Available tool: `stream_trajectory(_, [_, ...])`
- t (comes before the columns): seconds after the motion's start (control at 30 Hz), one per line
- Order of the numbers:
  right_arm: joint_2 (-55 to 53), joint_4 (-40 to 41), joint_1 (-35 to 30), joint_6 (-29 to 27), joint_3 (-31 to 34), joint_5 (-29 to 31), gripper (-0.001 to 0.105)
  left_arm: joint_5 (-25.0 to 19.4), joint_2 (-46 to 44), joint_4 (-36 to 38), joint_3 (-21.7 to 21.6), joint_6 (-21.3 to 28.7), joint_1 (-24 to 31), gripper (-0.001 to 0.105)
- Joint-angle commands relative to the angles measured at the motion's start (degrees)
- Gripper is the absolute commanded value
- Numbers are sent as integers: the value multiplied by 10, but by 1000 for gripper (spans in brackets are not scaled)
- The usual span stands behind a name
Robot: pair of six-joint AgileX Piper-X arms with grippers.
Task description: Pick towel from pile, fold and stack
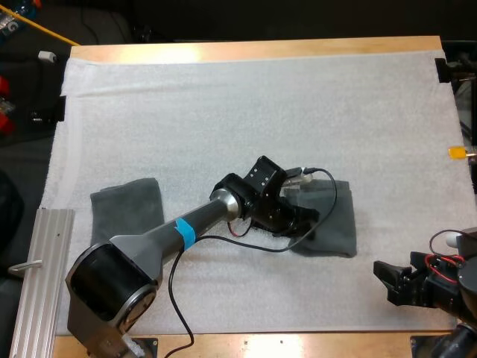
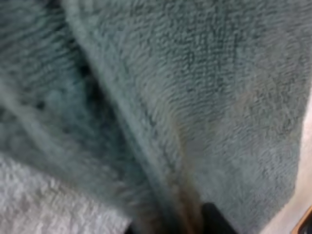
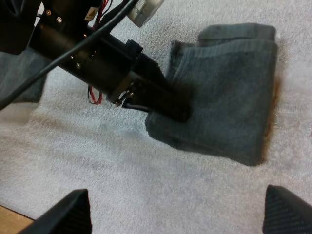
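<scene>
A folded dark grey-green towel (image 1: 333,225) lies on the white mat, right of centre. My left gripper (image 1: 304,219) reaches across to its left edge and is shut on a fold of it. Seen from the left wrist, towel pile (image 2: 195,97) runs down between the dark fingertips (image 2: 214,222). From the right wrist, the left arm's gripper (image 3: 170,108) sits at the towel (image 3: 229,97)'s near-left corner. A second towel (image 1: 127,210) lies flat at the mat's left. My right gripper (image 1: 384,283) (image 3: 176,195) hovers open over bare mat, right of and nearer than the folded towel.
A ribbed aluminium rail (image 1: 37,287) lies along the mat's lower left edge. The white mat (image 1: 246,112) stretches bare across the far half. The wooden table edge (image 1: 253,51) runs along the far side.
</scene>
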Motion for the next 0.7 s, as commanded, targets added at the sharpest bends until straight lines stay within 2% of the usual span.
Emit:
stream_trajectory(0.0, [-2, 1, 2, -2, -1, -2, 70, -12, -10, 10, -3, 14, -2, 0])
stream_trajectory(0.33, [-2, 1, 2, -2, -1, -2, 70, -95, -116, 86, -3, 129, 27, 0])
stream_trajectory(0.5, [-2, 1, 2, -2, -1, -2, 70, -131, -185, 166, -3, 208, 86, 0])
stream_trajectory(0.67, [-2, 1, 2, -2, -1, -2, 70, -138, -232, 231, -3, 288, 159, 0])
